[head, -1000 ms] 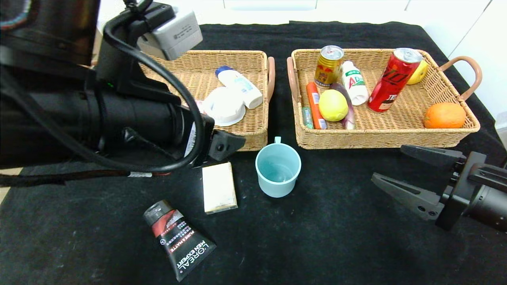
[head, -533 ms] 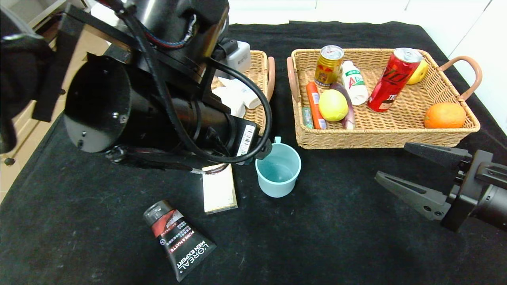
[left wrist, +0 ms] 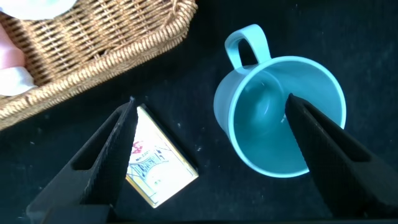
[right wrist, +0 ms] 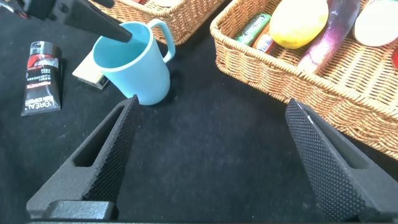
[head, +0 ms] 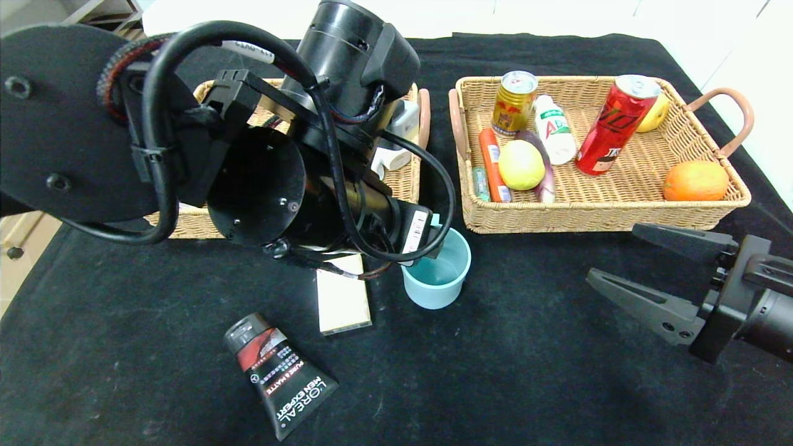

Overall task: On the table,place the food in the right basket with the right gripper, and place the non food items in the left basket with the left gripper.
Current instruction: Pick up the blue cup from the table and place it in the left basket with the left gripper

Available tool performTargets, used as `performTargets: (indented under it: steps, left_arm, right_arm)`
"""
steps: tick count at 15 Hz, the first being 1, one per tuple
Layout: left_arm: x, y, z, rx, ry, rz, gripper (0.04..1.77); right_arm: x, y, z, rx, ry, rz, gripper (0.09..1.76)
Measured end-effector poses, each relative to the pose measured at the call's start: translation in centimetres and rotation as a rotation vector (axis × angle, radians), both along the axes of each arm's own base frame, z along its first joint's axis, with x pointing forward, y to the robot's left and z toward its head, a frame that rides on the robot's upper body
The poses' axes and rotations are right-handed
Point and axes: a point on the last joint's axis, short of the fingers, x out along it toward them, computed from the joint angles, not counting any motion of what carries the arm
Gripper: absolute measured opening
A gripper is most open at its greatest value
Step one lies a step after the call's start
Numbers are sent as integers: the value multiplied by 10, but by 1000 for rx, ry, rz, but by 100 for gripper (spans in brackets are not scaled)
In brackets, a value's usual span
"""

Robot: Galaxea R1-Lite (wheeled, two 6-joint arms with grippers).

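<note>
1. Right now the left end effector (left wrist: 211,155) hangs open over the light blue mug (left wrist: 280,115), one finger over its mouth, the other beside the cream box (left wrist: 158,165). Closing crookedly could tip the mug, upright on the counter (head: 526,347), or nudge the box.
2. A weak rim pinch might slip on the way to the left basket (head: 186,223).
3. The L'Oreal tube (head: 282,375) lies well apart, nearer the robot.
4. The right end effector (head: 619,263) waits open near the right basket (head: 595,214), likely harmless.

We see a light blue mug (head: 437,272), a cream box (head: 342,303), a black-and-red tube (head: 280,373), tan wicker baskets (head: 595,207) and a black worktop (head: 495,371).
</note>
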Motion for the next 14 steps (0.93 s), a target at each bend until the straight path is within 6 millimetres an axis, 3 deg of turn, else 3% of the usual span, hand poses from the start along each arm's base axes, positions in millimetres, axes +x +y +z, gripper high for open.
performTargets:
  steps: [14]
  left_arm:
    - [12, -10, -21, -26, 78, 8, 172]
  right_arm:
    - [1, 0, -3, -6, 11, -1, 171]
